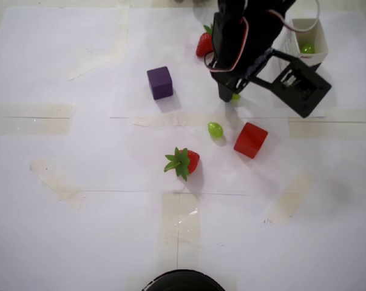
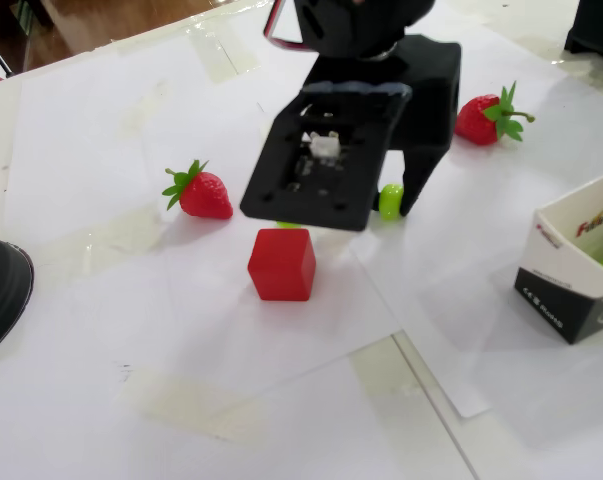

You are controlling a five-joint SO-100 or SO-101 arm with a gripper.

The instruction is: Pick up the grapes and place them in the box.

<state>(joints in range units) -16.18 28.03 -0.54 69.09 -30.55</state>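
- Taking the red cube (image 1: 250,139) as my landmark in the overhead view: one grape (image 1: 215,129) lies loose just left of it.
- Above it, the gripper (image 1: 231,96) has fingers closed on another grape (image 2: 390,201).
- The box (image 1: 313,57), up-right, holds a grape (image 1: 308,48).

We are counting three grapes: one held in the gripper's tip (image 1: 234,96), one in the open below it (image 1: 215,129), one sitting in the box (image 1: 308,48). We are seeing two strawberries (image 1: 184,162) (image 1: 204,43), two cubes, red (image 1: 250,140) and purple (image 1: 160,82), and one box (image 1: 304,27).
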